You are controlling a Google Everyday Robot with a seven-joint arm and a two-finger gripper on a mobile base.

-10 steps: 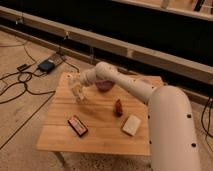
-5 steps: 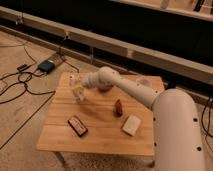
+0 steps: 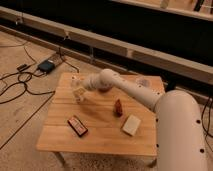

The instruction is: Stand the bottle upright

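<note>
The small whitish thing at the left middle of the wooden table [image 3: 100, 140] is my gripper. I see no bottle under it. The gripper sits at the end of the white arm [image 3: 125, 86], which reaches in from the right across the back of the table. I cannot tell whether the gripper grips anything. The bowl is mostly hidden behind the arm.
A small dark reddish-brown bottle-like object [image 3: 118, 107] stands at the table's centre. A flat red-and-black box [image 3: 77, 125] lies front left and a pale block [image 3: 132, 125] front right. A black device [image 3: 46, 66] and cables lie on the floor to the left.
The arm has dropped slightly and the gripper has shifted a little to the right. The other objects have not moved.
</note>
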